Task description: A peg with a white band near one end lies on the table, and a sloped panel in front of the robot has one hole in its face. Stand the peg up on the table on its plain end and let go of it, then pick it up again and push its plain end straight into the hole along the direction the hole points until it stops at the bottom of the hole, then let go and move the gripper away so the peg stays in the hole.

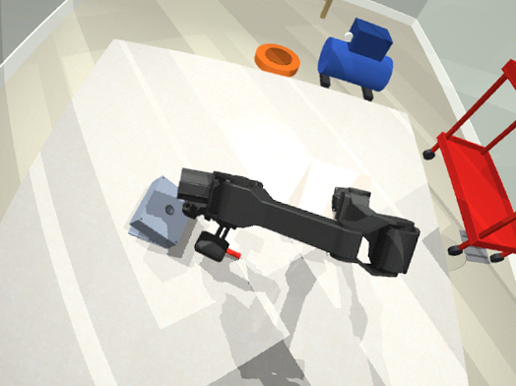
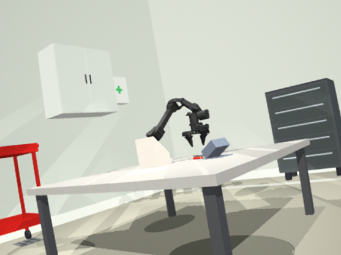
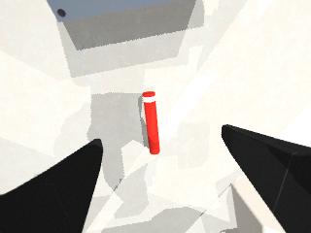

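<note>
The red peg (image 1: 233,253) (image 2: 197,157) (image 3: 153,127) lies on its side on the table (image 1: 110,97) (image 2: 122,178). Its white band is at the end nearer the sloped panel, and its plain end points away from it. The blue-grey sloped panel (image 1: 154,208) (image 2: 216,147) (image 3: 131,7) has one round hole (image 1: 169,208) in its face; the hole is visible in the wrist view. My gripper (image 2: 198,144) (image 3: 162,137) is open and empty, pointing down above the peg, with one finger on each side of it in the wrist view. In the top view a finger hides part of the peg.
A pale block (image 2: 151,152) (image 3: 245,209) stands on the table on the arm's base side, near the right finger in the wrist view. The red cart (image 1: 485,194) (image 2: 4,151), blue compressor (image 1: 356,64) and orange ring (image 1: 260,60) are off the table.
</note>
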Robot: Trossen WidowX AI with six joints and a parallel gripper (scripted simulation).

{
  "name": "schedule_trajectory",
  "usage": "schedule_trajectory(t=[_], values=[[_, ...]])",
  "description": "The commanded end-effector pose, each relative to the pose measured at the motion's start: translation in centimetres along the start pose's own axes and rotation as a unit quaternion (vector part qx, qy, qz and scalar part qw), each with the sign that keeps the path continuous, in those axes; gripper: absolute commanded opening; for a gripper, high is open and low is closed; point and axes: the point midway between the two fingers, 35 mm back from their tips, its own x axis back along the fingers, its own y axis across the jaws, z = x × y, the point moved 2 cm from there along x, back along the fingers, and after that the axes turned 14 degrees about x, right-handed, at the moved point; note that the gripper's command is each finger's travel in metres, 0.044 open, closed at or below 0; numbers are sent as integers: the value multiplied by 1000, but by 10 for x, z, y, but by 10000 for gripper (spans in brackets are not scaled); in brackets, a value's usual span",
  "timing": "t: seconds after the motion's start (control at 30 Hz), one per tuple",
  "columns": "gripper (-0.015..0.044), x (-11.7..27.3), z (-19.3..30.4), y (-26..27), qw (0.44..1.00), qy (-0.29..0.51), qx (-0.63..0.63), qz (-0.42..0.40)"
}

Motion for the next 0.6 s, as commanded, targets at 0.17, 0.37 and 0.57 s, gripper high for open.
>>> schedule_trajectory(t=[0.17,0.37,0.57], values=[[440,-6,-4,0,1000,-1,5,-17],[440,-15,-5,0,1000,-1,5,-17],[440,-25,-5,0,1000,-1,4,-16]])
